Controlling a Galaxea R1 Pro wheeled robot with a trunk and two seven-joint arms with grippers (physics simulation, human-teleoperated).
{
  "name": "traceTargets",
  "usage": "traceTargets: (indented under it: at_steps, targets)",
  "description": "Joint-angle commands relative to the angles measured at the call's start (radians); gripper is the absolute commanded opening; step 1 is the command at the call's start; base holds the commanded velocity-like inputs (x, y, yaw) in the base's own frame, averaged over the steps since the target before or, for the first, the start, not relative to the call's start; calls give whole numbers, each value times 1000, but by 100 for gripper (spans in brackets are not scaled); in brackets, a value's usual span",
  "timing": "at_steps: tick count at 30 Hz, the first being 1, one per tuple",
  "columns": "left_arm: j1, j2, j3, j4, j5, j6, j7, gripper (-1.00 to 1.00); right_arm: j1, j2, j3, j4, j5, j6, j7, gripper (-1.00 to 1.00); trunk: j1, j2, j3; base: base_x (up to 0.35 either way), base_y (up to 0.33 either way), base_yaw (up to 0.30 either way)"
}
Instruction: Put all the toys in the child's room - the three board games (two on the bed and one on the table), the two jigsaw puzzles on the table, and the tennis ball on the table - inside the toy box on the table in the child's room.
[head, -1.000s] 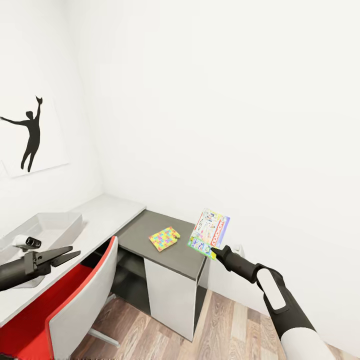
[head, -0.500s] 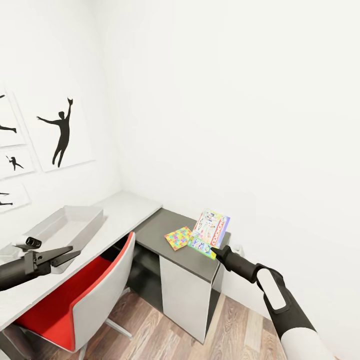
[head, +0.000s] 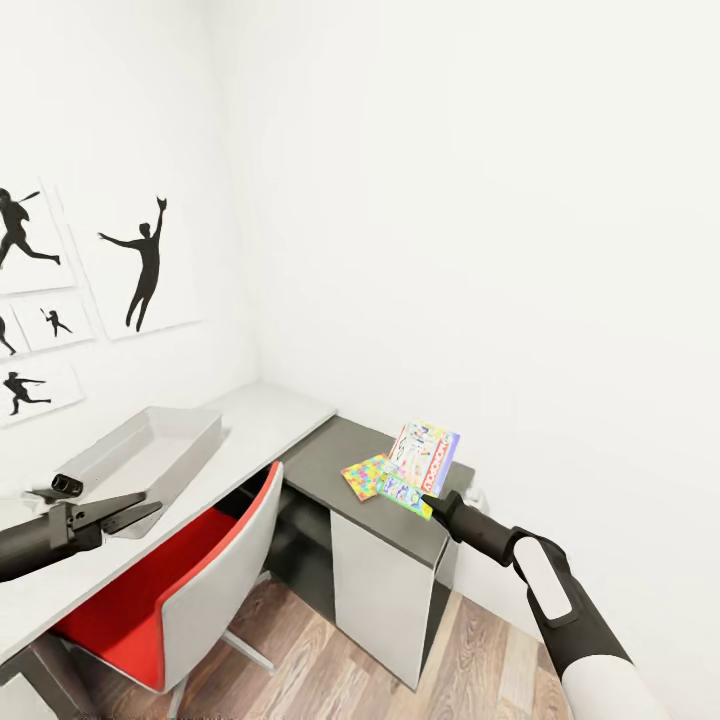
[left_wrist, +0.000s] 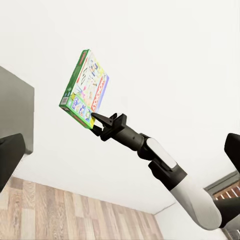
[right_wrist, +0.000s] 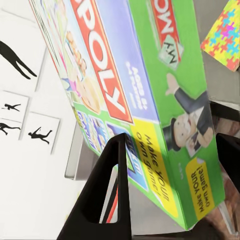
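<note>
Right tool (head: 432, 506) clamped on the Monopoly box (head: 421, 467) above the desk (head: 330, 462) edge — left tool (head: 135, 512) apart, near the bin (head: 150, 448).

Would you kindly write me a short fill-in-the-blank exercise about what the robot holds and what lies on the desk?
1. The right gripper is shut on the ____ box.
2. The jigsaw puzzle lies flat on the desk's ____ grey part.
3. The toy box stands on the desk's ____ top.
4. The chair has a ____ seat.

Missing words: Monopoly; dark; white; red
</note>
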Motion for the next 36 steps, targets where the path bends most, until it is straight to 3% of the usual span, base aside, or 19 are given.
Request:
traceTargets:
  at_steps: [1, 36]
  targets:
    - [-1, 0, 0, 0, 0, 5, -3, 100, -1, 0, -3, -1, -2, 7, 3, -100, 0, -2, -2, 0, 0, 270]
    - [-1, -1, 0, 0, 0, 5, -3, 100, 0, 0, -2, -1, -2, 7, 2, -100, 0, -2, -2, 0, 0, 287]
